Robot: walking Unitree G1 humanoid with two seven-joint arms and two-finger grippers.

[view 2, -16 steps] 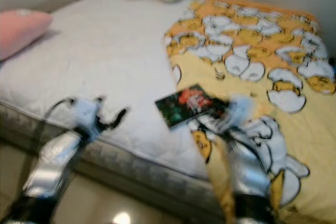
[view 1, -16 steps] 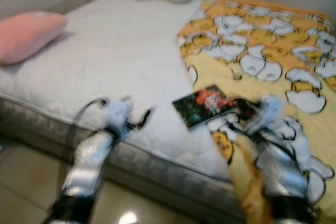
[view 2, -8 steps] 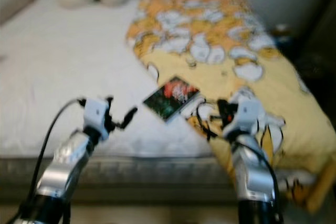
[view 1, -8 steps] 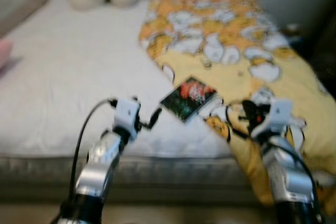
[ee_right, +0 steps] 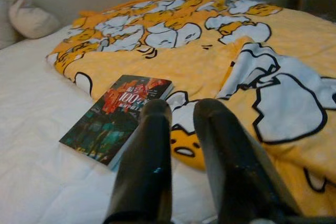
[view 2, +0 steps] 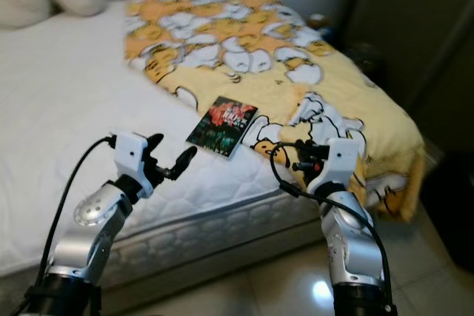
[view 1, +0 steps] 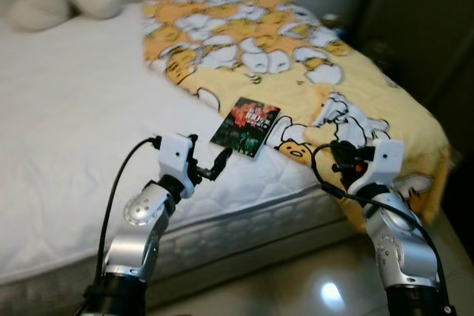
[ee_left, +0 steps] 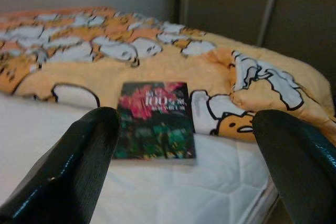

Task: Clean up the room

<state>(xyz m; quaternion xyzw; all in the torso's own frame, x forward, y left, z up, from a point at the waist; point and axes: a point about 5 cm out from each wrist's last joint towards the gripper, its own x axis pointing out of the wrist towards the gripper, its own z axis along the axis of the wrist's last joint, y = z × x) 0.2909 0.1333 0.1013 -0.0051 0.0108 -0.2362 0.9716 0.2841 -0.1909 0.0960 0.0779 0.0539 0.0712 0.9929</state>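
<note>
The robot stood at the bed [view 1: 67, 146], and the step in hand looked like the turn away from a book [view 1: 245, 126] that lay flat on the white mattress, its far half on the yellow blanket [view 1: 311, 57]. The left end effector [view 1: 213, 167] hovered near the book with fingers spread wide; the right end effector [ee_right: 184, 145] had its fingers close together, pinching nothing. The next move probably called for turning further away, leaving the book where it lay.
</note>
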